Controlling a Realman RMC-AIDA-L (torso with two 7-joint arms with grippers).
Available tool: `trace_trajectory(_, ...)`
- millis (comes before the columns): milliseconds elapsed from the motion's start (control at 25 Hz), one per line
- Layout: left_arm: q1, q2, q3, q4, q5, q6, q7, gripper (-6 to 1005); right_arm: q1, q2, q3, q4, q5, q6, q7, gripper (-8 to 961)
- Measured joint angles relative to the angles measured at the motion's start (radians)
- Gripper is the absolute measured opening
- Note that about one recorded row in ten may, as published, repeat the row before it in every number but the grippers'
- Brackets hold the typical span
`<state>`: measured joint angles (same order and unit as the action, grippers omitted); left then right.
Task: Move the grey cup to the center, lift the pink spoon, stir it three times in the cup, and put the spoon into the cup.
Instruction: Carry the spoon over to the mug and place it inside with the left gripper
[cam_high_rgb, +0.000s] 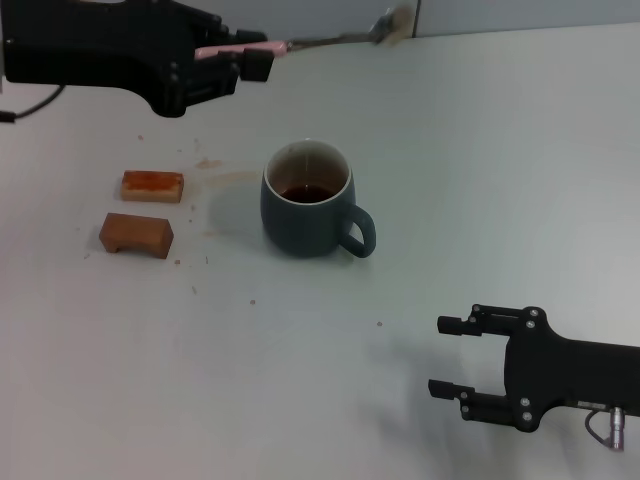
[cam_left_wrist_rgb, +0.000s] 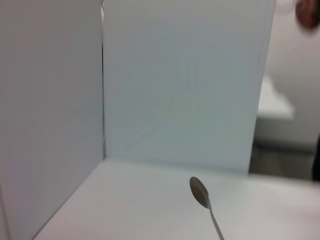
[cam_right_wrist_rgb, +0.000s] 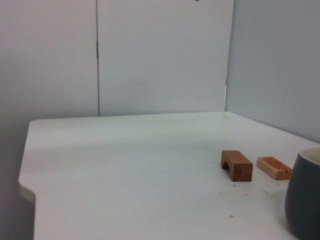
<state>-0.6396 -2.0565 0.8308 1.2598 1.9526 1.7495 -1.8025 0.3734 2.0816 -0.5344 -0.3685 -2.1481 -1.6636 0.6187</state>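
The grey cup (cam_high_rgb: 309, 200) stands upright at the table's middle, handle toward the near right, brown liquid at its bottom. Its side shows in the right wrist view (cam_right_wrist_rgb: 305, 195). My left gripper (cam_high_rgb: 250, 55) is raised at the far left and is shut on the pink spoon (cam_high_rgb: 228, 47), held about level. The spoon's metal stem and bowl (cam_high_rgb: 385, 27) stick out to the right, above and behind the cup. The bowl shows in the left wrist view (cam_left_wrist_rgb: 200, 192). My right gripper (cam_high_rgb: 452, 357) is open and empty, low at the near right, apart from the cup.
Two brown wooden blocks lie left of the cup: a flat one (cam_high_rgb: 152, 185) and an arched one (cam_high_rgb: 136, 234). Both show in the right wrist view (cam_right_wrist_rgb: 237, 165) (cam_right_wrist_rgb: 274, 167). Crumbs dot the table near them. A white wall stands at the back.
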Motion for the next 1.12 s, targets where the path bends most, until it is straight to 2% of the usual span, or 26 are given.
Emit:
trace_trajectory(80, -0.012, -0.003, 0.073, 0.131, 0.109, 0.003, -0.022, 133, 0.0, 0.0, -0.001, 0.003, 0.0, 0.002, 0.0, 650)
trace_trajectory(120, -0.012, -0.003, 0.073, 0.131, 0.109, 0.003, -0.022, 133, 0.0, 0.0, -0.001, 0.003, 0.0, 0.002, 0.0, 650)
trace_trajectory(240, -0.016, -0.006, 0.181, 0.251, 0.221, 0.004, -0.042, 134, 0.002, 0.0, -0.001, 0.004, 0.0, 0.002, -0.001, 650)
trace_trajectory(280, -0.024, -0.009, 0.243, 0.313, 0.294, 0.003, -0.052, 134, 0.002, 0.0, -0.001, 0.006, 0.0, 0.003, -0.001, 650)
trace_trajectory(640, -0.072, -0.014, 0.393, 0.413, 0.478, 0.009, -0.072, 135, 0.0, 0.0, -0.001, 0.008, 0.001, 0.004, -0.001, 649)
trace_trajectory(1120, -0.108, -0.019, 0.569, 0.405, 0.622, -0.033, -0.074, 137, -0.012, -0.001, -0.001, 0.023, 0.001, -0.008, -0.001, 649)
